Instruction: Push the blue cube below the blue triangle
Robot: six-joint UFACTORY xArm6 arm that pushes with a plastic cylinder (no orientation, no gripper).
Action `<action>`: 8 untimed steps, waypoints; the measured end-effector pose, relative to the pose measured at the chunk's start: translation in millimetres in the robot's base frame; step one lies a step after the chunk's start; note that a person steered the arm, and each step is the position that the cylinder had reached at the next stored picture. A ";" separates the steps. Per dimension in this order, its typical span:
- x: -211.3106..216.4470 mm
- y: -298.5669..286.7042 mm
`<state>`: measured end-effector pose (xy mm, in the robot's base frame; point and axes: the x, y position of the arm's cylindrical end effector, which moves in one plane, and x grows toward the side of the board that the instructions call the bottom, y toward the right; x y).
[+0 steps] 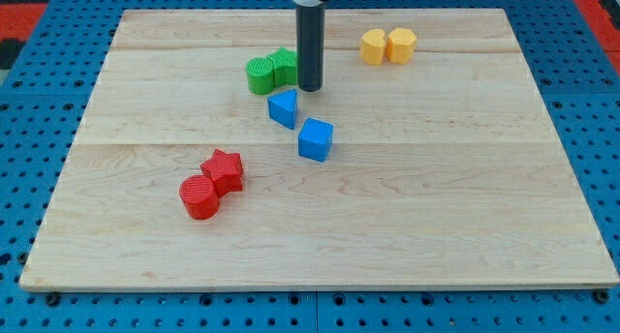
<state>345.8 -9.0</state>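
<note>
Rod (pixel 310 38) top cut off at view's top; green block (pixel 285 67) partly hidden behind it.

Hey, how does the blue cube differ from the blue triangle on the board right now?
The blue cube has square faces; the blue triangle is a wedge with a pointed top. The blue cube lies toward the view's bottom right of the blue triangle, with a small gap between them. The blue triangle sits just below and left of my tip; the blue cube is farther from it. Both are the same blue and similar in size, and my tip touches neither.
</note>
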 end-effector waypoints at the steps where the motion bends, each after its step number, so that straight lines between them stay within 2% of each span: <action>1: -33.5 0.1; 2: -48.2 -21.0; 3: -35.5 16.0; 4: 14.4 39.0; 6: 73.3 44.0; 8: 86.2 12.7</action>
<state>432.0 3.8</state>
